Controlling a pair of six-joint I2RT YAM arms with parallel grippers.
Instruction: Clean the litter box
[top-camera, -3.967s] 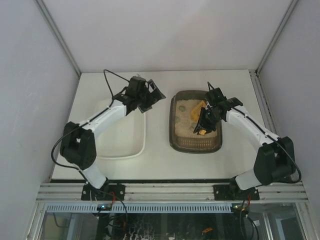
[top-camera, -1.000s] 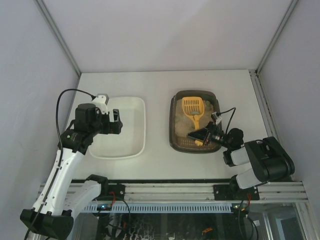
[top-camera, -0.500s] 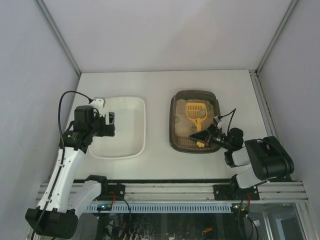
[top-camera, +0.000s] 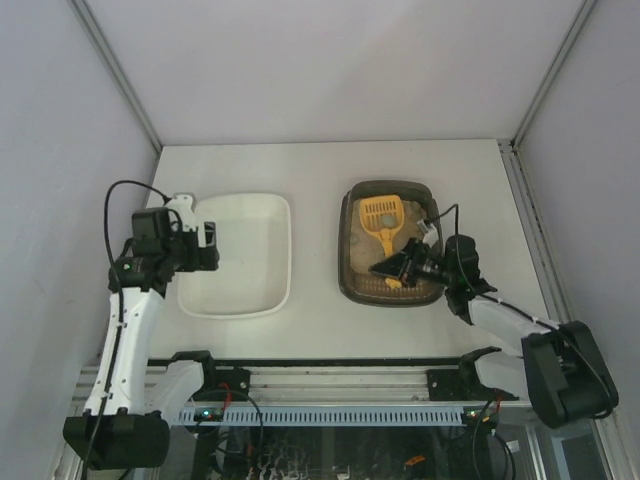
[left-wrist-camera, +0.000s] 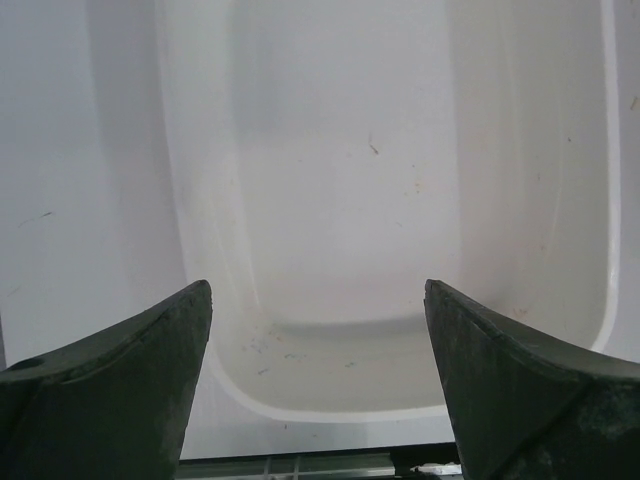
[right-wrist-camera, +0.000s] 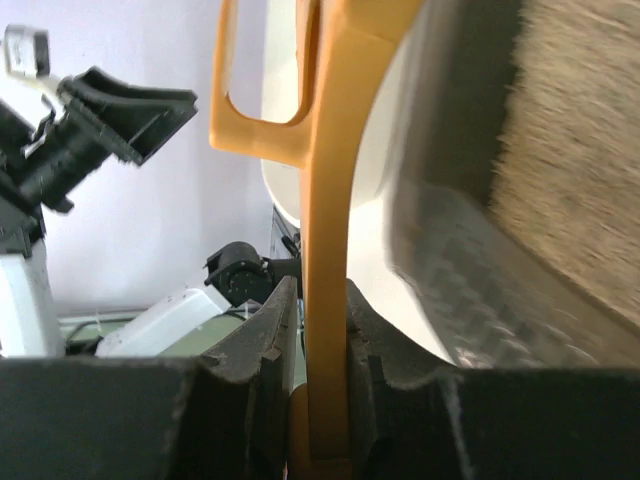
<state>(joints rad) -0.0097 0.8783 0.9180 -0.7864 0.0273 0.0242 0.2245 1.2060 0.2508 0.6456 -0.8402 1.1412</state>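
Note:
The dark brown-grey litter box (top-camera: 346, 262) with pale litter stands right of centre; its ribbed rim and sandy litter show in the right wrist view (right-wrist-camera: 470, 290). My right gripper (top-camera: 392, 271) is shut on the handle of the yellow slotted scoop (top-camera: 382, 212), whose head lies over the litter at the far end of the box. The handle (right-wrist-camera: 328, 250) runs between the closed fingers. My left gripper (top-camera: 208, 246) is open and empty, at the left rim of the white tray (top-camera: 283, 250), which fills the left wrist view (left-wrist-camera: 340, 200).
The white tray holds only faint specks. Enclosure walls stand on the left, right and back. The aluminium rail (top-camera: 340, 380) with the arm bases runs along the near edge.
The left gripper has drawn back leftward from the white tray. The right arm has shifted and the scoop head has moved toward the far end of the litter box.

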